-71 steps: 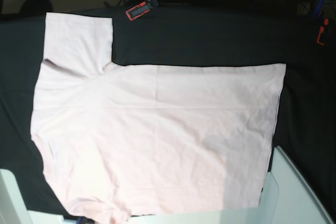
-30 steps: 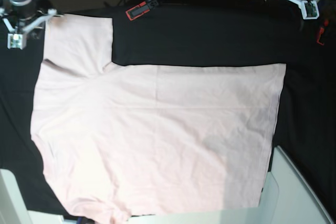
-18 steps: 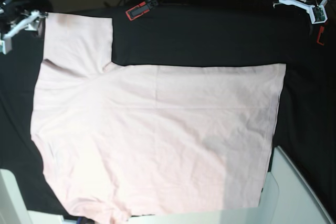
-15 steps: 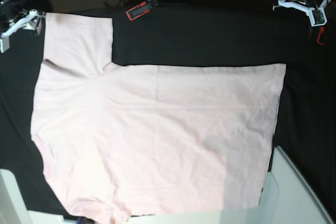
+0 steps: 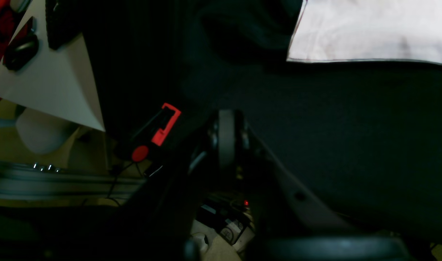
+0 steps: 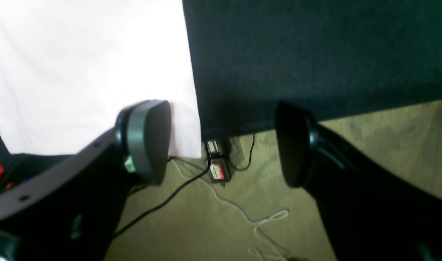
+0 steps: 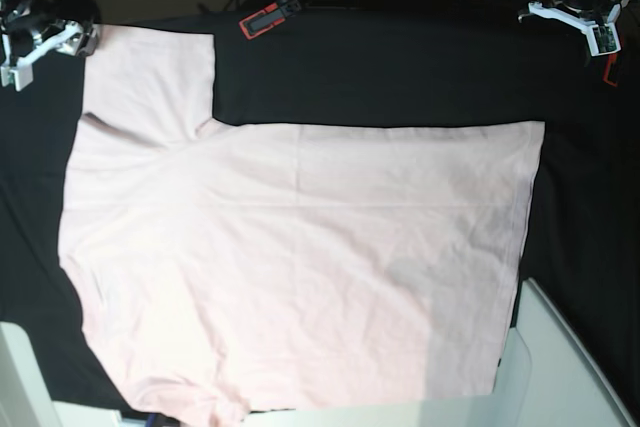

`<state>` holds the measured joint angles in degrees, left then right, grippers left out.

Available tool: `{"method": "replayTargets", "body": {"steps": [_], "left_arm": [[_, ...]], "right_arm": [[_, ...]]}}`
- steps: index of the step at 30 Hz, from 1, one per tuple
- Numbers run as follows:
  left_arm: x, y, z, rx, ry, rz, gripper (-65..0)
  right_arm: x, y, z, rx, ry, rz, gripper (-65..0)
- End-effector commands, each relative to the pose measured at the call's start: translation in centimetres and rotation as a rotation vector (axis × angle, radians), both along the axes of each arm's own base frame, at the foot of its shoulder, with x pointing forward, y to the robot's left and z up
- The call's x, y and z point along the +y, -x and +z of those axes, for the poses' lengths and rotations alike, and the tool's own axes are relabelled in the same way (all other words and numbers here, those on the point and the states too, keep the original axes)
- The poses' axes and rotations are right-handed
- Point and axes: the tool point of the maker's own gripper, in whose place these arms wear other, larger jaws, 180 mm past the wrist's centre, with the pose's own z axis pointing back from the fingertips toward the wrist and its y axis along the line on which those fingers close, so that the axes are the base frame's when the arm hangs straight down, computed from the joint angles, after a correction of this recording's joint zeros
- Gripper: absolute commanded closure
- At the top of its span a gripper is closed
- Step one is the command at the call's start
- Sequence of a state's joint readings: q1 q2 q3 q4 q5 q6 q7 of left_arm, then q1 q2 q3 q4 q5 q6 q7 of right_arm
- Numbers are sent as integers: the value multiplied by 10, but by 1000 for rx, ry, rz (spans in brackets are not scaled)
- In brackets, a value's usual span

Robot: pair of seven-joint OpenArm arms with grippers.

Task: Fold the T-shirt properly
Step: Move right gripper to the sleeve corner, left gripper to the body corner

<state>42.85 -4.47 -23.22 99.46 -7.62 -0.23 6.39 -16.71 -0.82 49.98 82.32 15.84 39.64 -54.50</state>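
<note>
The pale pink T-shirt [image 7: 290, 257] lies flat, plain side up, on the black cloth [image 7: 400, 72], with one sleeve [image 7: 150, 77] pointing to the far left. My right gripper [image 7: 48, 47] hovers at that sleeve's far corner, open and empty. In the right wrist view [image 6: 221, 143] its left finger [image 6: 148, 141] is over the sleeve corner [image 6: 97, 72], and its right finger is past the table's edge. My left gripper [image 7: 575, 19] is over the far right corner, away from the shirt. In the left wrist view [image 5: 226, 137] its pads look pressed together with nothing between them. The shirt hem corner [image 5: 369, 29] lies ahead.
A red and black clamp [image 7: 265, 19] lies at the far edge, and another red clamp [image 7: 610, 62] [image 5: 163, 125] sits beside my left gripper. White surfaces show at the near edge. Cables lie on the floor [image 6: 242, 217] beyond the table.
Both arms have come into view at the far corners. Over the last half second my right gripper shifted slightly towards the sleeve corner. The shirt has not moved.
</note>
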Motion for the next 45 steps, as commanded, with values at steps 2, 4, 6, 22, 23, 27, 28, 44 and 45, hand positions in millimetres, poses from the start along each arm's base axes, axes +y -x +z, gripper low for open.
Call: {"method": "replayTargets", "body": {"steps": [2,4,6,22,23,27,28,44,45], "left_arm": [[4,-2,9,-24,-25,-8,0],[4,-2,9,-24,-25,-8,0],[4,-2,8,-23,-24,-7,0],[3,-2,8,-23,-23,-8,0],[3,-2,8,-23,-23,-8,0],[2,-2,7,-23,-21,-10,0],[2,-3,7,-23,-20,-11,0],[1,-7,7,-31,-14,-7,0],[1,-8,7,-33,-13,-6,0]], "right_arm": [[2,1,0,8,-2,15,-435],[2,2,0,10,-4,15,-435],[3,2,0,11,-5,17,-435],[40,-13,-4,19,-61,100,-431],[40,-17,0,9,-54,103,-431],[44,-27,11,-4,-36,119,-429],[44,-28,12,-2,-36,122,-429],[46,-33,13,0,-40,127,-22],[45,-33,13,0,-39,128,-12]]}}
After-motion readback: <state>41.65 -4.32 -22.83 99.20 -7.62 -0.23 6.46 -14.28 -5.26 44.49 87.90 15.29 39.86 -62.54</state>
